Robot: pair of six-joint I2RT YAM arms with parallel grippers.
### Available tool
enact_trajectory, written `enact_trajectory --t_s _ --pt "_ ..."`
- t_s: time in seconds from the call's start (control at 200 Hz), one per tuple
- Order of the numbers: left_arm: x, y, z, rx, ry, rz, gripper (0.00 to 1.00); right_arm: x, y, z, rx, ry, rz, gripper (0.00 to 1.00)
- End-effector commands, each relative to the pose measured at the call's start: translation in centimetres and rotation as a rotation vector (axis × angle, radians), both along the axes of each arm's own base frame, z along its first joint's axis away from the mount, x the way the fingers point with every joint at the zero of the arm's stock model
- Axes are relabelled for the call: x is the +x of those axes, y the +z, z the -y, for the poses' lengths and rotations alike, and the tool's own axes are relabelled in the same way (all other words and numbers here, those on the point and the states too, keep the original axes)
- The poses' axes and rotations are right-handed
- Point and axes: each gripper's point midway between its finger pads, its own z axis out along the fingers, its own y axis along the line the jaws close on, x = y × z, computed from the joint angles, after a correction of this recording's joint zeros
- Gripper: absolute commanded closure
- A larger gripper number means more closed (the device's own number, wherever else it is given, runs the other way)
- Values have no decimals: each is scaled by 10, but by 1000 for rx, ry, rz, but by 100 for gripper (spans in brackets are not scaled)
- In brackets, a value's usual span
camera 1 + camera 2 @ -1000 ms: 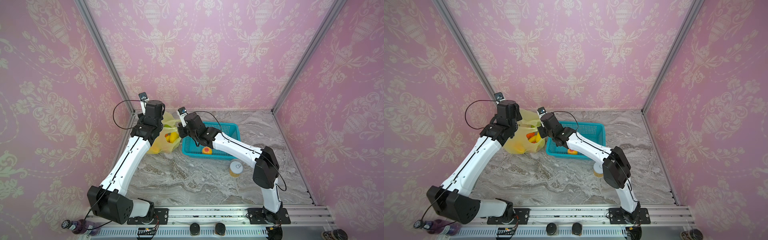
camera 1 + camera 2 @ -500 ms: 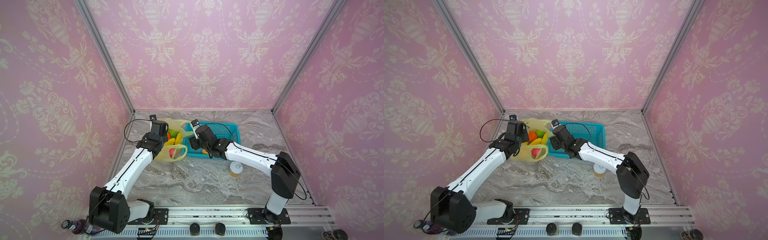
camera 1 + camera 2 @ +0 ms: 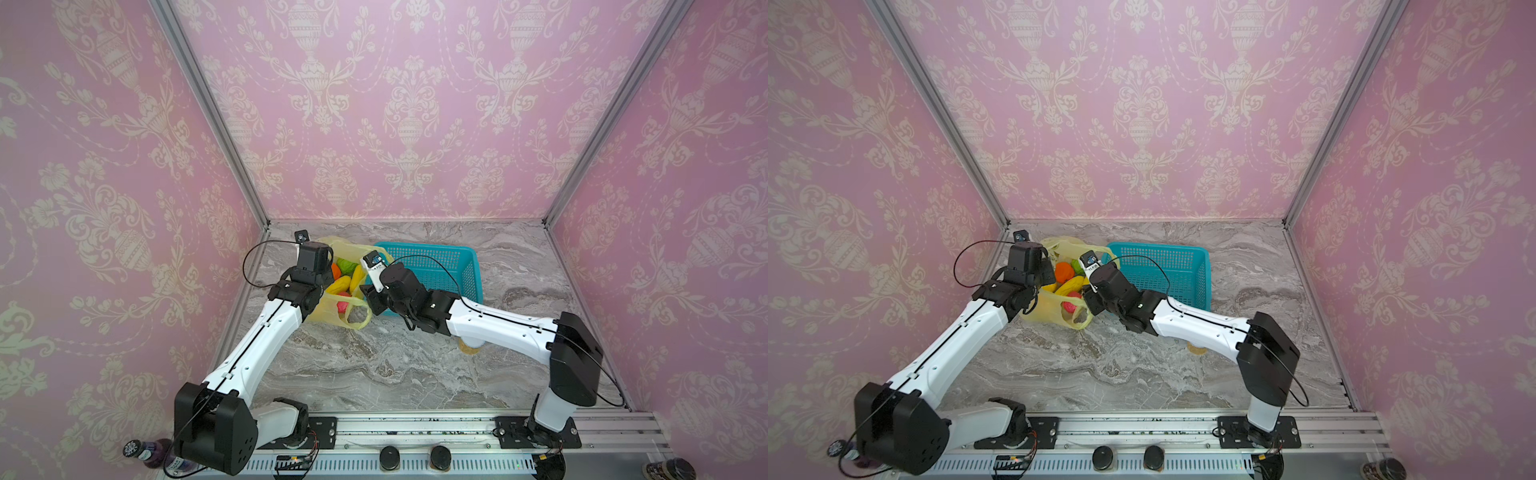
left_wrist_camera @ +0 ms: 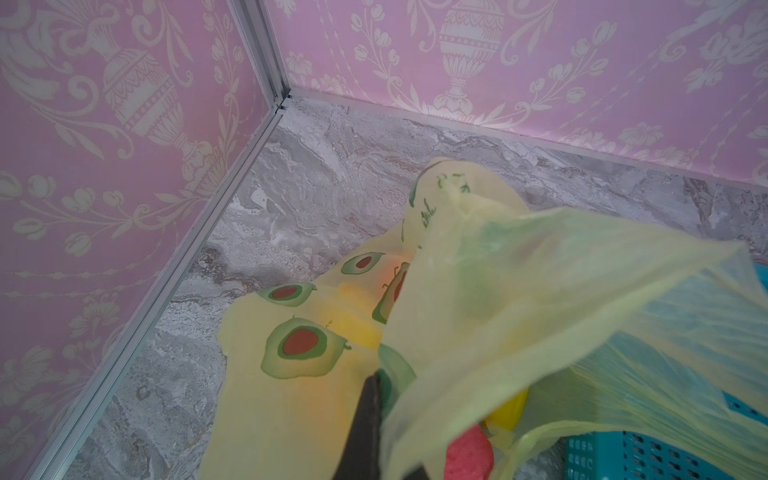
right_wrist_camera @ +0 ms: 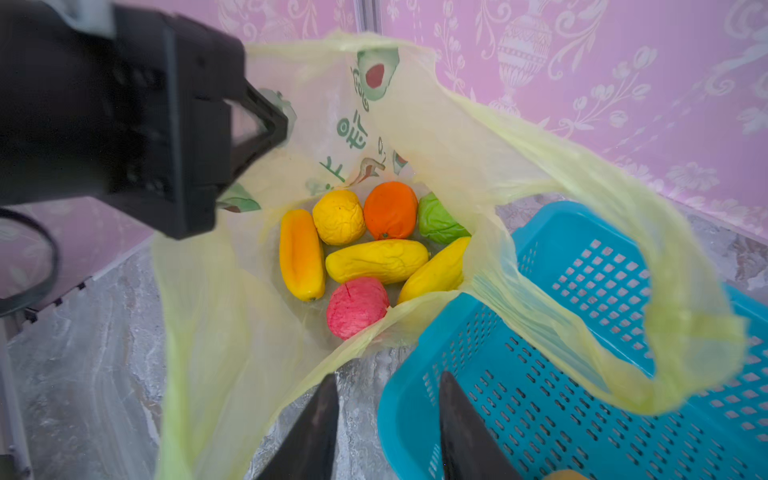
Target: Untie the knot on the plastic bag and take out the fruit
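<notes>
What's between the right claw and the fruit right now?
Right wrist view: only the bag's front rim and a strip of bare table separate the open right claw from the fruit. The basket corner sits beside that path.

My feed shows a teal perforated plastic basket (image 3: 432, 266) standing toward the back of the grey marble-patterned counter (image 3: 374, 365), with pink damask-papered walls (image 3: 415, 104) on three sides. A small yellowish jar (image 3: 469, 348) sits on the counter nearer the front than the basket, mostly hidden from me. Past the silver aluminium rail (image 3: 415, 428) along the front edge I make out a purple bottle (image 3: 145, 451) and a dark bottle (image 3: 669, 469) at opposite corners.
</notes>
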Motion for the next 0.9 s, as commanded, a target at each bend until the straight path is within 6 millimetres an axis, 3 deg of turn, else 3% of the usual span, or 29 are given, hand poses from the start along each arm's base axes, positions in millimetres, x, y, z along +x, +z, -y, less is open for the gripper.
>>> enact_trajectory --t_s 0.0,0.1,0.295,0.44,0.605,0.761,0.896 --pt "-7 3 -6 -24 19 25 100 14 -12 -19 -53 -5 -33 61" --pt "-11 6 -8 -26 24 42 100 17 -34 -40 -73 37 -86 62" --pt "-9 3 -6 -28 13 35 100 6 -69 -49 -127 67 -129 55" --pt "-9 -8 -10 -17 30 12 100 -14 -75 -44 -131 95 -118 49" --pt "-12 -15 -12 -18 41 2 100 -30 -82 -34 -122 112 -130 51" --pt "-15 -8 -10 -33 33 20 100 -45 -81 -35 -123 136 -93 50" --pt "-21 3 -10 -52 29 41 100 -44 -79 -38 -131 120 -76 49"
